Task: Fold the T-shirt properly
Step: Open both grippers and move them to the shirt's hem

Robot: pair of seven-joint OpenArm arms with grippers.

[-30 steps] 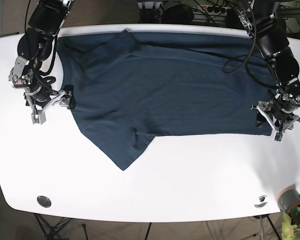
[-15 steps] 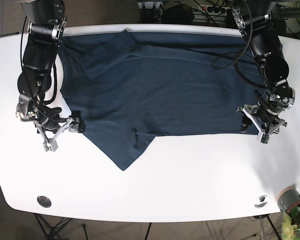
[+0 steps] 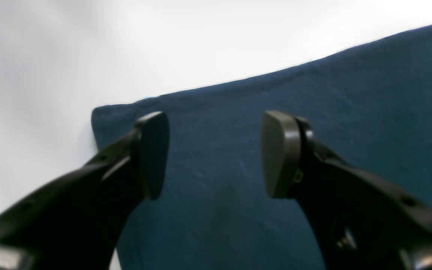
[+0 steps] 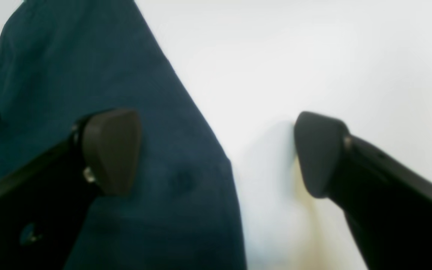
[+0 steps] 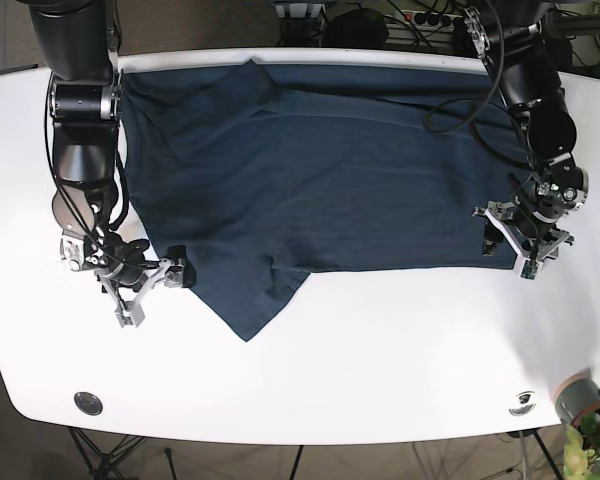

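You see the T-shirt (image 5: 320,170) spread flat on the table (image 5: 380,360). Your left gripper (image 3: 216,153) stands part open over its corner; your right gripper (image 4: 216,153) straddles its edge, wide.

Plain dark navy T-shirt (image 5: 330,170), no print or pattern; glossy white desk (image 5: 380,360); matte black left end effector (image 3: 216,153) and right end effector (image 4: 216,150), with dark grey-brown pads (image 4: 113,148).
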